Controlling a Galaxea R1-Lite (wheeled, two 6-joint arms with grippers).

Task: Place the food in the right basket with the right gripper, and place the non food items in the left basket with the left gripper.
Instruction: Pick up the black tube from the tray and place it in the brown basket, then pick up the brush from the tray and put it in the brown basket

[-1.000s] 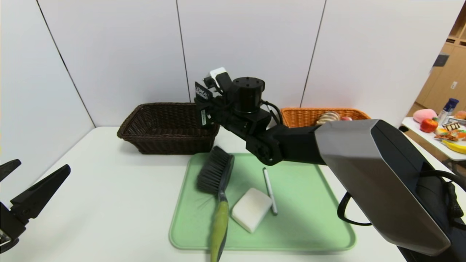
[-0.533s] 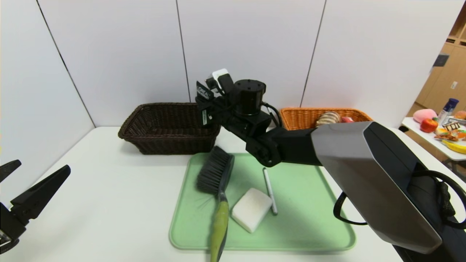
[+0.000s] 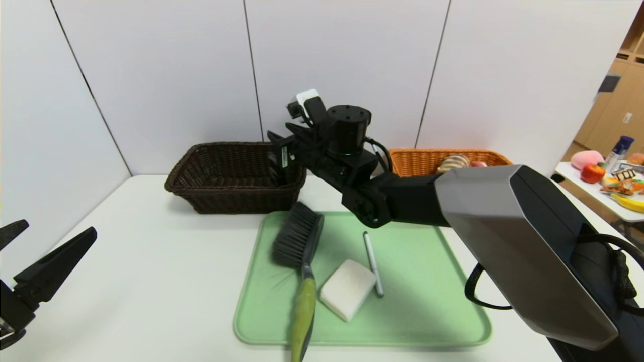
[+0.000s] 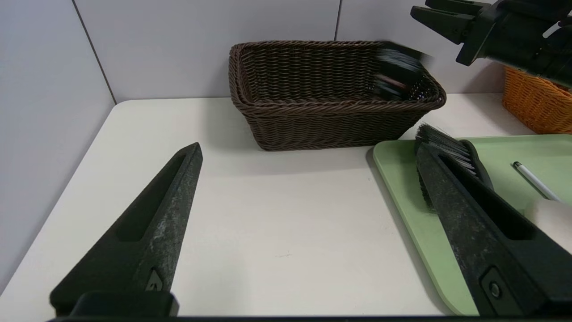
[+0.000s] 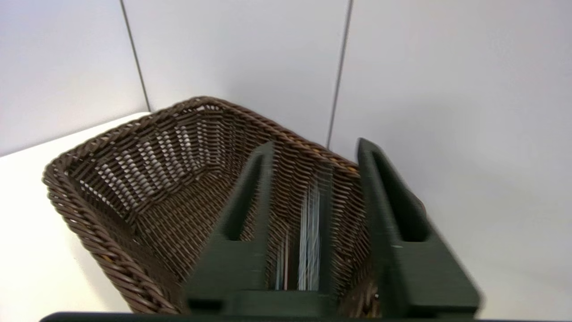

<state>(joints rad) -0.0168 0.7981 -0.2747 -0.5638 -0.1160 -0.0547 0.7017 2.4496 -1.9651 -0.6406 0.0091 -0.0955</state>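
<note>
Right gripper (image 3: 279, 143) is up over the near-right corner of the dark basket (image 3: 221, 193), jaws now apart. A second ago they were clamped on a black packet with white lettering. That packet has left them: from the left wrist camera I see it as a blurred dark shape (image 4: 397, 74) against the basket's inner wall, directly below the jaws. From the right wrist camera there's a streaked blur (image 5: 308, 223) between the fingers (image 5: 250, 197), same packet dropping, I reckon.

So: release done, item lands in the dark basket. Note that I used the right arm for this, though the job says non-food goes there with the left. The pictures show what they show.

Left gripper (image 4: 308, 214) is parked well above the near-left of the tabletop (image 3: 151, 261), jaws wide apart, nothing in them. It's well apart from both baskets.

Still on the green tray (image 3: 427, 281), below and nearer me than the right jaws: brush (image 3: 299, 251), white sponge (image 3: 347, 289), pen (image 3: 373, 261) just touching the sponge's edge. All non-food, all still to move.

Orange basket (image 3: 427, 160) sits behind the right forearm, with a bun-like thing (image 3: 453, 162) inside. No loose food left on the tray as far as I can see.

Next in my view: pull the right arm back clear, bring the left in for the brush.
</note>
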